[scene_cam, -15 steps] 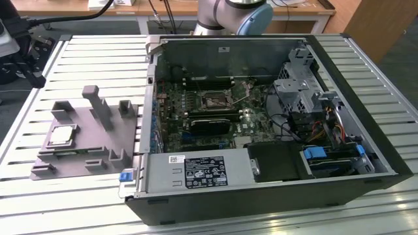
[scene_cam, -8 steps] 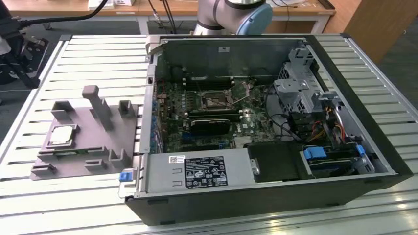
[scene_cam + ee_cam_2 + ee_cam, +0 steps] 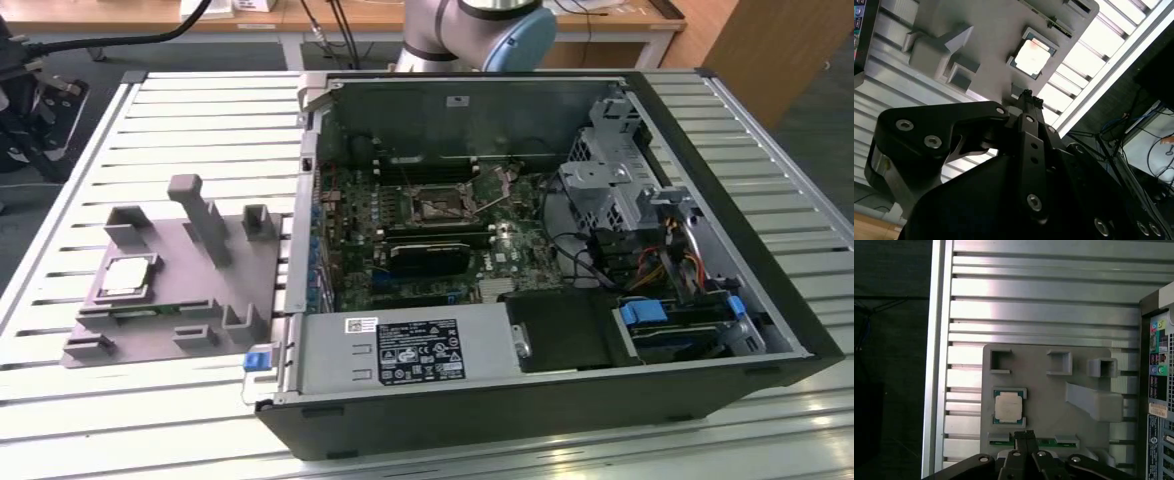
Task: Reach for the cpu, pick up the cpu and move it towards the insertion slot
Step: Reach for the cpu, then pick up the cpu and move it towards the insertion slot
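Note:
The cpu is a small square chip with a silvery-white top, lying flat in a recess of the grey plastic tray on the exterior view's left. It also appears in both wrist views, cpu and cpu. My gripper hangs well above the tray with its dark fingers pressed together and nothing between them; the gripper tips point near the chip's side of the tray. The insertion slot is a dark square socket on the green board inside the open computer case.
The open black computer case lies on a slatted metal table beside the tray. Upright posts rise from the tray near the chip. A power supply, a drive cage and cables crowd the case around the board.

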Available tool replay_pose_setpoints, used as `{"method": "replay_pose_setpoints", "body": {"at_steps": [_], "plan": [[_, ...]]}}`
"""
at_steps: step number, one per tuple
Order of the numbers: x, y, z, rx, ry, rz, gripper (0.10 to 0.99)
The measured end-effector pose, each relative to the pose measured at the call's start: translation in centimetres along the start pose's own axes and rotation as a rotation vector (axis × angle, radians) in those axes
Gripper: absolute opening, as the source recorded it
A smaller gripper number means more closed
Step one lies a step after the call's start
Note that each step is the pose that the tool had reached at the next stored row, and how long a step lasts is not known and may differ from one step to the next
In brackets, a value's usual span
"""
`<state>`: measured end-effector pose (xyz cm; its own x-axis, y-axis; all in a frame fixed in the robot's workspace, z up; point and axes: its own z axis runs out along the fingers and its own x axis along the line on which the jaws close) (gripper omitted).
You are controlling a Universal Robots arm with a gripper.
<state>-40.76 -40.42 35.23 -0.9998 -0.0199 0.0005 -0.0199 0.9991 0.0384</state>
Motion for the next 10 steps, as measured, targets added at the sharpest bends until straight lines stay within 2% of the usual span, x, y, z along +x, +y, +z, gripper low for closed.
{"method": "replay_pose_setpoints", "body": {"at_steps": [3, 4, 5, 7, 8, 10], "plan": [[0.05, -0.02, 0.05, 0.000, -0.0001, 0.000, 0.114], [0.06, -0.05, 0.07, 0.000, 0.0001, 0.000, 0.165], [0.08, -0.11, 0.10, 0.000, 0.0002, -0.001, 0.165], [0.12, -0.21, 0.27, 0.000, 0.0001, -0.001, 0.290], [0.15, -0.28, 0.43, 0.000, -0.0001, -0.001, 0.290], [0.20, -0.41, 0.79, 0.000, -0.0001, -0.001, 0.408]]}}
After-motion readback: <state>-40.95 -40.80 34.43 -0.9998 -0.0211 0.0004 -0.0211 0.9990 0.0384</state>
